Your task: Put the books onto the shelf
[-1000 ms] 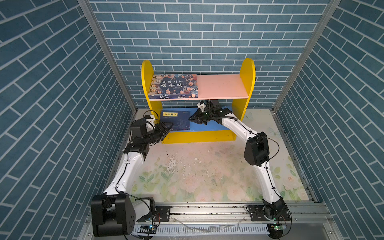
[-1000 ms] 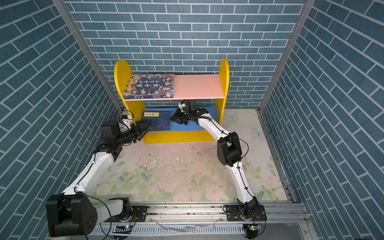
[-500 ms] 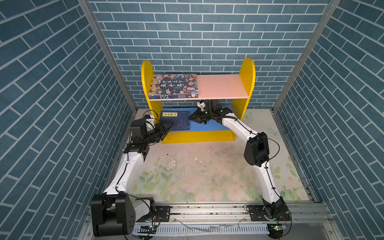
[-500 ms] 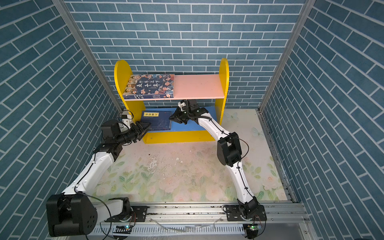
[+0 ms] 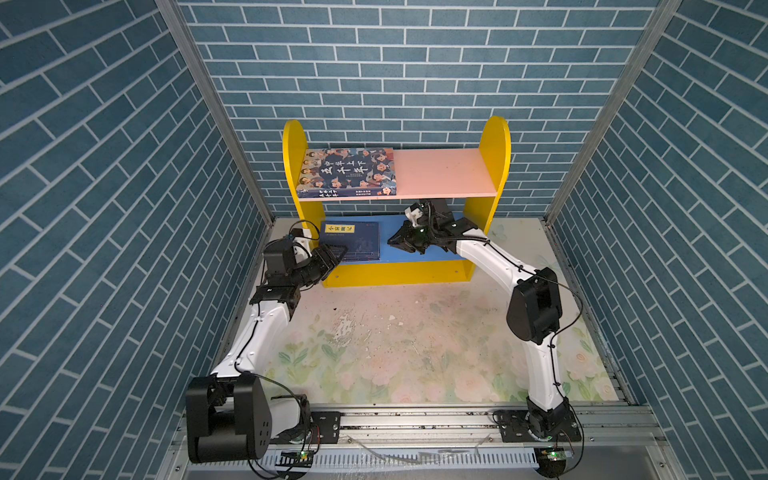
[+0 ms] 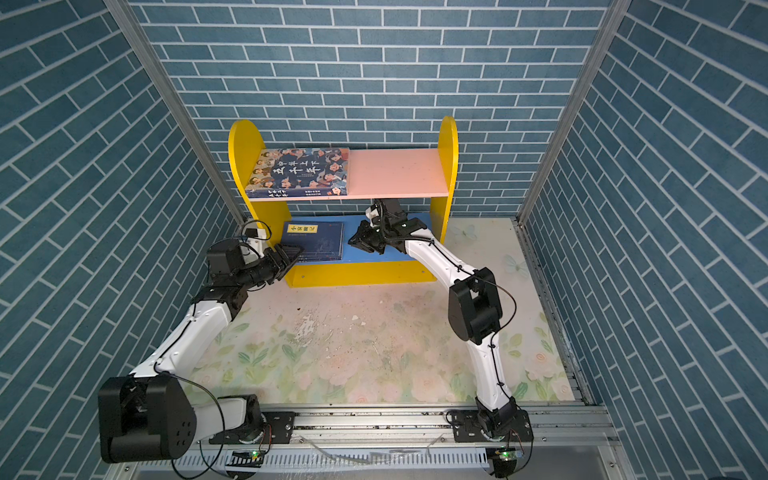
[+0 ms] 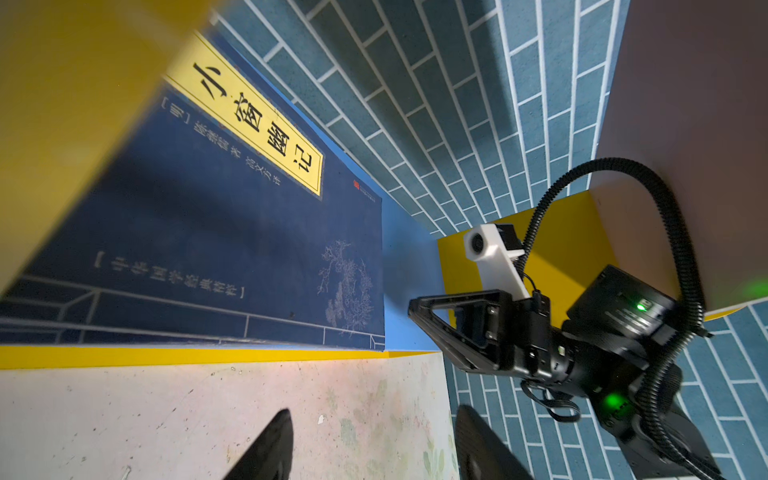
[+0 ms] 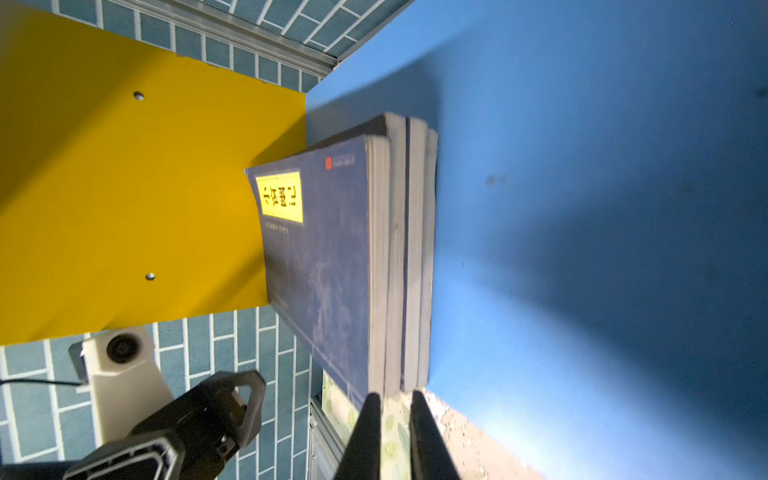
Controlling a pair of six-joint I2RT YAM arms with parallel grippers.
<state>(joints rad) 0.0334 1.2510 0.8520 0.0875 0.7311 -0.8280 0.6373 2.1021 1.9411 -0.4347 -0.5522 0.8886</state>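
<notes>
The shelf (image 5: 494, 141) (image 6: 449, 141) stands against the back wall. In both top views a thick book with cartoon faces (image 5: 347, 172) (image 6: 301, 171) lies flat on the left of its pink upper board (image 5: 444, 174). A stack of thin navy books (image 5: 353, 241) (image 6: 318, 241) (image 7: 208, 232) (image 8: 324, 249) lies on the left of the blue lower board (image 8: 582, 208). My left gripper (image 5: 334, 255) (image 7: 374, 411) is open and empty at the stack's front left corner. My right gripper (image 5: 392, 241) (image 8: 395, 394) is shut and empty, its tips at the stack's right page edges.
A worn floral mat (image 5: 395, 340) covers the floor in front of the shelf. Blue brick walls close in on both sides and behind. An aluminium rail (image 5: 415, 415) with the arm bases runs along the front edge.
</notes>
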